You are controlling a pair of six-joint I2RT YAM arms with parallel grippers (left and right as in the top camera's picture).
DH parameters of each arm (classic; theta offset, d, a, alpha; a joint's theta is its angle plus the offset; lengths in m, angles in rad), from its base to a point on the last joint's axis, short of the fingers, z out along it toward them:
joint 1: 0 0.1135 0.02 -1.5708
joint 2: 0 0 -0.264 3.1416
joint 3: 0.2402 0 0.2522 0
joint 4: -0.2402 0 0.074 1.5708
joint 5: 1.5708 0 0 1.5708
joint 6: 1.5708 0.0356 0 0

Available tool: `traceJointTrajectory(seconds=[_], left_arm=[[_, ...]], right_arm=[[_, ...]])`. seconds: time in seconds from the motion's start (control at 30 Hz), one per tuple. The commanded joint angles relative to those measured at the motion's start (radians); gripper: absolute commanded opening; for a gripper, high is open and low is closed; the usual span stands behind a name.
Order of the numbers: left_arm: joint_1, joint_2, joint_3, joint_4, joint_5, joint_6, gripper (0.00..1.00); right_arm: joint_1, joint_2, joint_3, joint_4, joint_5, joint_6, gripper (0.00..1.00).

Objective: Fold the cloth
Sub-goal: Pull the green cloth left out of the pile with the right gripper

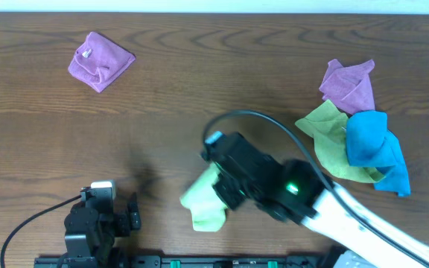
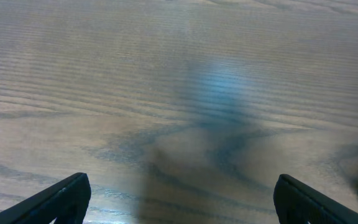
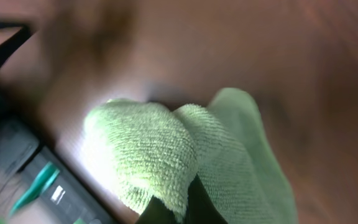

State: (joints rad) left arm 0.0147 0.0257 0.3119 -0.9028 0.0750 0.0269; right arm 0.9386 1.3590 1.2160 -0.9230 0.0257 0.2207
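Note:
The light lime-green cloth (image 1: 201, 201) is bunched up near the table's front edge, at centre. My right gripper (image 1: 220, 187) reaches over it from the right and is shut on a fold of it. In the right wrist view the cloth (image 3: 166, 143) fills the middle, and the dark fingers (image 3: 188, 205) pinch its terry fold at the bottom edge. My left gripper (image 1: 129, 212) rests at the front left, open and empty. In the left wrist view its fingers (image 2: 182, 199) stand wide apart over bare wood.
A folded purple cloth (image 1: 100, 60) lies at the back left. At the right lie a crumpled purple cloth (image 1: 348, 84), a duller olive-green cloth (image 1: 332, 140) and a blue cloth (image 1: 375, 149), all overlapping. A black cable (image 1: 267, 119) arcs over the right arm.

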Motion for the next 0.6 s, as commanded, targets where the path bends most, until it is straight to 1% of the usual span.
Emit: traceJointTrajectory(seconds=[0.0,0.1,0.13,0.17,0.2,0.27,0.3,0.33,0.4,0.47,0.57], left_arm=[[-0.005,-0.004,-0.007,-0.020,-0.004,0.007,0.95],[-0.005,-0.004,-0.007,-0.020,-0.004,0.007,0.95],[-0.005,-0.004,-0.007,-0.020,-0.004,0.007,0.95],[-0.005,-0.004,-0.007,-0.020,-0.004,0.007,0.95],[-0.005,-0.004,-0.007,-0.020,-0.004,0.007,0.95],[-0.005,-0.004,-0.007,-0.020,-0.004,0.007,0.95],[-0.005,-0.004,-0.007,-0.020,-0.004,0.007,0.95],[-0.005,-0.004,-0.007,-0.020,-0.004,0.007,0.95],[-0.005,-0.004,-0.007,-0.020,-0.004,0.007,0.95],[-0.005,-0.004,-0.007,-0.020,-0.004,0.007,0.95],[-0.005,-0.004,-0.007,-0.020,-0.004,0.007,0.95]], right_arm=[[-0.077,0.127,-0.001,0.100,0.110,-0.044,0.02],[-0.166,0.257,0.000,0.309,0.204,-0.050,0.02],[-0.204,0.301,0.000,0.414,0.261,-0.050,0.07],[-0.243,0.341,0.003,0.521,0.300,-0.050,0.36],[-0.280,0.372,0.015,0.602,0.316,-0.050,0.47],[-0.324,0.393,0.039,0.644,0.318,-0.049,0.56],[-0.343,0.393,0.049,0.643,0.319,-0.050,0.64],[-0.360,0.389,0.056,0.639,0.319,-0.050,0.67],[-0.378,0.377,0.058,0.621,0.319,-0.050,0.68],[-0.386,0.361,0.058,0.582,0.318,-0.050,0.74],[-0.385,0.359,0.058,0.510,0.295,-0.049,0.75]])
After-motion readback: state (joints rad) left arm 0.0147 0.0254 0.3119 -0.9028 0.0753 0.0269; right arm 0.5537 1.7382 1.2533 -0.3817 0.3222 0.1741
